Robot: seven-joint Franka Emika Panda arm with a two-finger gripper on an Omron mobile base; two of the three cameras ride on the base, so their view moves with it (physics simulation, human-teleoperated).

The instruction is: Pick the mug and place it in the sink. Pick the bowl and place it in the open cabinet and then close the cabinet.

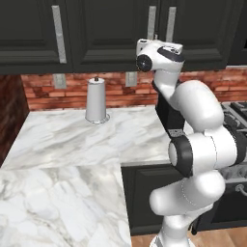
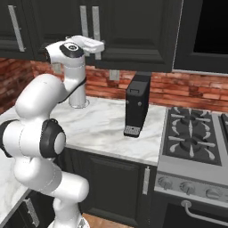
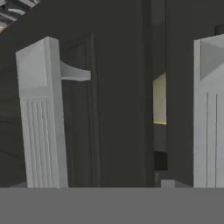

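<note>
Up high, tool (image 3: 118, 131) faces cabinet (image 3: 118, 65) door.

The arm stands folded upward, elbow bent, wrist raised high and turned forward. The tool (image 3: 118, 113) points level ahead, the two pale ribbed door handles before it standing wide apart, parallel and upright. No object is gripped. The hand's white housing (image 2: 82, 44) sits level.

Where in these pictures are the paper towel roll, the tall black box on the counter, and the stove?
paper towel roll (image 1: 96, 100), left base view, middle of the white roll.
tall black box (image 2: 136, 105), right base view, its front face.
stove (image 2: 192, 139), right base view, the burner grates.
</note>
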